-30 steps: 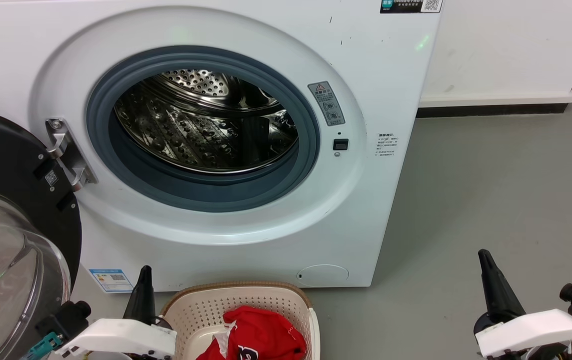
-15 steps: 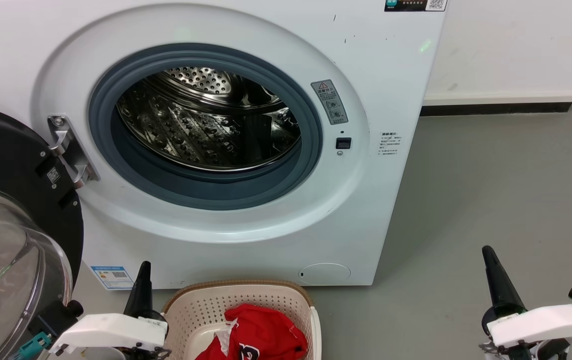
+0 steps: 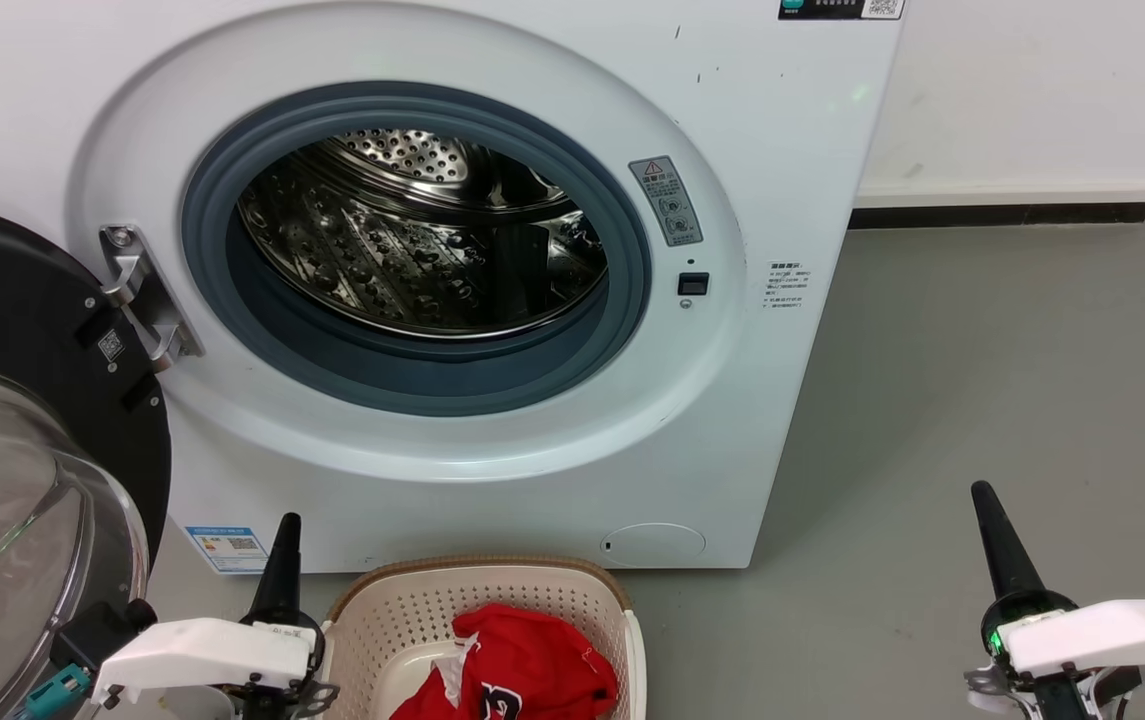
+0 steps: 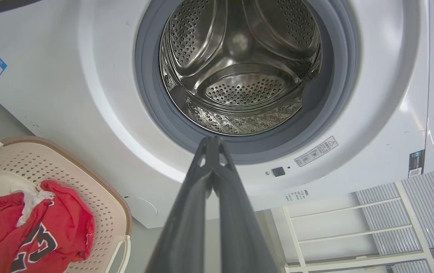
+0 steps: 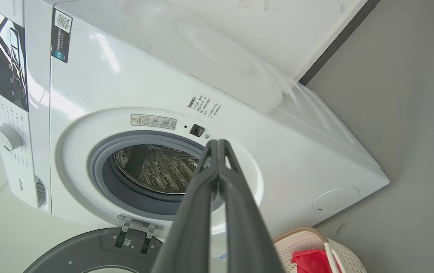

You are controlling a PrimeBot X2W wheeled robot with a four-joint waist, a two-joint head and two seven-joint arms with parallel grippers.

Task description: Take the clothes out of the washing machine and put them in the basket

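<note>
One heap of red clothes (image 3: pixel 522 665) is lying in the basket (image 3: pixel 472 572), which is sitting on the floor (image 3: pixel 982 350) just in front of the washing machine (image 3: pixel 792 150). The drum (image 3: pixel 412 250) is showing bare perforated steel wherever the cameras are reaching into it, though the grey door ring (image 3: pixel 412 385) is hiding its nearest bottom part in the head view. The door (image 3: pixel 22 320) is hanging wide open at the left.

The left gripper (image 3: pixel 289 525) is hovering just beside the basket's left edge, fingers pressed together and carrying nothing. The right gripper (image 3: pixel 984 500) is hovering well off to the right above the floor, fingers likewise pressed together and empty.

Judging from this, the unloading is looking done or very nearly so. At most, a check of the drum's hidden near bottom is remaining.
</note>
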